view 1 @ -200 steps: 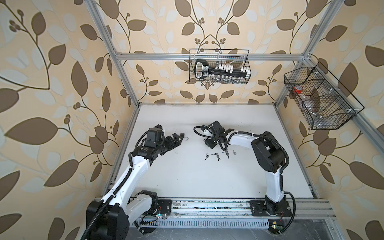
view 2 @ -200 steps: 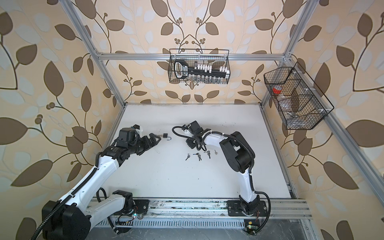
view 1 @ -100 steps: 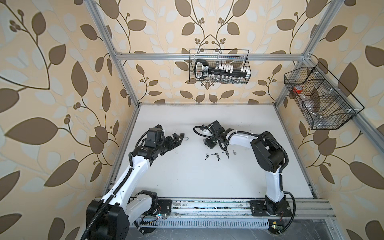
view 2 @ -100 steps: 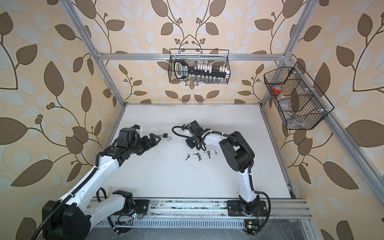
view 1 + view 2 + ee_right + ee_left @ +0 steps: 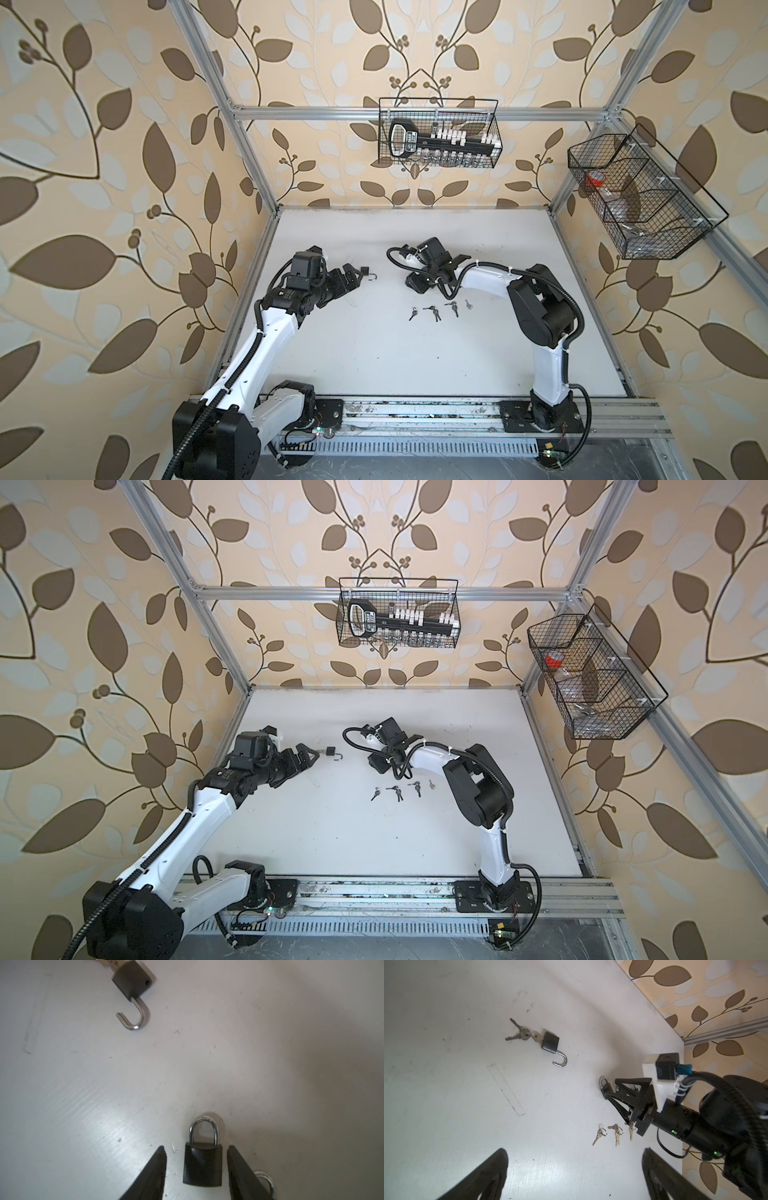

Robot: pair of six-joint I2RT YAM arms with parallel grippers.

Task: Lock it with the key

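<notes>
Table [image 5: 374, 361]: white and scuffed; all the items below are laid on it.
Loose keys [image 5: 433, 311]: several small keys on rings are scattered in a row at the near side, just beside the right arm.
Left gripper [image 5: 574, 1151]: its fingers are spread as wide as they go. Nothing is held or touched. It is pointed at the unfastened padlock [image 5: 550, 1043] and kept apart from it.
Unfastened padlock: it is laid flat near the left gripper's tips, with the shackle swung out of the body. A bunch of keys [image 5: 521, 1033] is seen at its bottom end, one key head set against the body.
Right gripper [image 5: 196, 1148]: its fingers are parted. The fastened padlock [image 5: 202, 1165] is straddled, and bare table is seen on both sides, so nothing is pinched.
Fastened padlock: it is laid flat, with the shackle closed and pointed away from the gripper.
Another padlock [image 5: 265, 1178]: only its shackle is seen, past one finger.
Wire basket [image 5: 438, 133]: it is hung on the far wall.
</notes>
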